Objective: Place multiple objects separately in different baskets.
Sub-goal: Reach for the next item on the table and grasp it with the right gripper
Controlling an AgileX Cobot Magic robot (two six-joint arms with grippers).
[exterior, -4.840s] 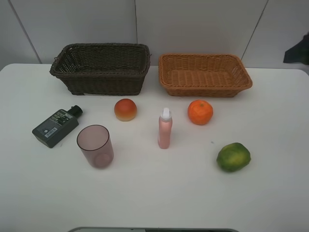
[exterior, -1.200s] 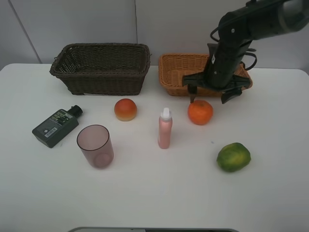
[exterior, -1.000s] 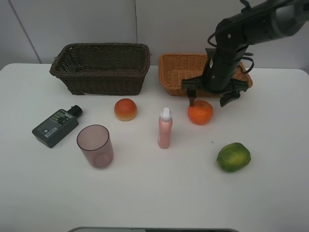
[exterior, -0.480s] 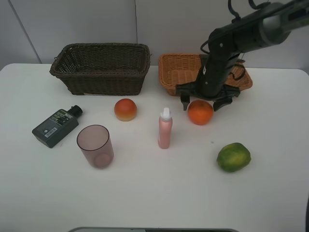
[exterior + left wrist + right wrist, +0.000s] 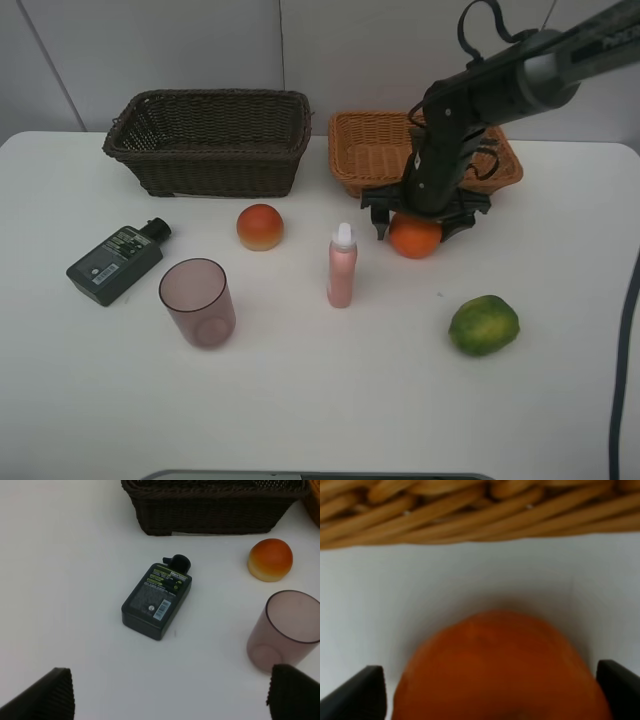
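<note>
My right gripper (image 5: pixel 414 226) is open and straddles the orange tangerine (image 5: pixel 415 238), one finger on each side; the tangerine (image 5: pixel 502 667) fills the right wrist view between the fingertips (image 5: pixel 362 687). The orange-tan basket (image 5: pixel 365 150) stands just behind it, its wall (image 5: pixel 470 510) close. The dark brown basket (image 5: pixel 210 140) stands at the back left. The peach-like fruit (image 5: pixel 260 226), pink bottle (image 5: pixel 341 266), pink cup (image 5: pixel 197 301), dark-green bottle (image 5: pixel 115 262) and green fruit (image 5: pixel 483 324) rest on the table. My left gripper (image 5: pixel 170 690) is open above the table, short of the dark-green bottle (image 5: pixel 157 602) and cup (image 5: pixel 285 632).
The white table (image 5: pixel 320 400) reaches to the front edge. A white wall (image 5: pixel 200 40) rises behind the baskets. A black cable (image 5: pixel 625 330) hangs at the right edge.
My right arm came in from the right and lowered its open gripper from over the orange-tan basket's front down around the tangerine. The objects have not moved.
</note>
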